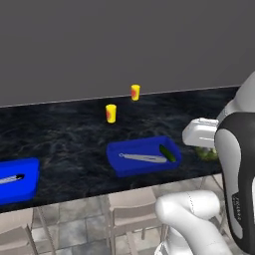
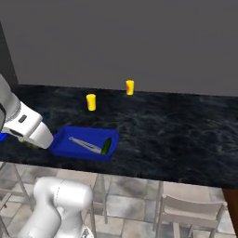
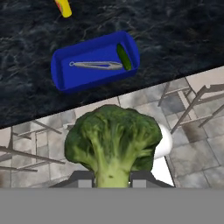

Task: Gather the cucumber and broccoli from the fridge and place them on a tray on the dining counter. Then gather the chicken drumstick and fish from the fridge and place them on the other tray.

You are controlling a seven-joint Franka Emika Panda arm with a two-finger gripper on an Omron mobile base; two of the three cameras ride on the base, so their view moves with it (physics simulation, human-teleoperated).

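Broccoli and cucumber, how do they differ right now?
The broccoli is lumpy with a pale stem; the cucumber is a smooth dark stick. The broccoli is held by the shut tool, off the counter's edge over the floor; the cucumber lies in the blue tray beside grey tongs. Both are green.

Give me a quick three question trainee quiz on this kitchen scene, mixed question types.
1. True or false: the cucumber already lies in a blue tray.
2. What is the pincer shut on?
A. fish B. broccoli C. tongs
3. Fill in: two yellow ___ stand on the counter.

Key: 1 true. 2 B, the broccoli. 3 cups.
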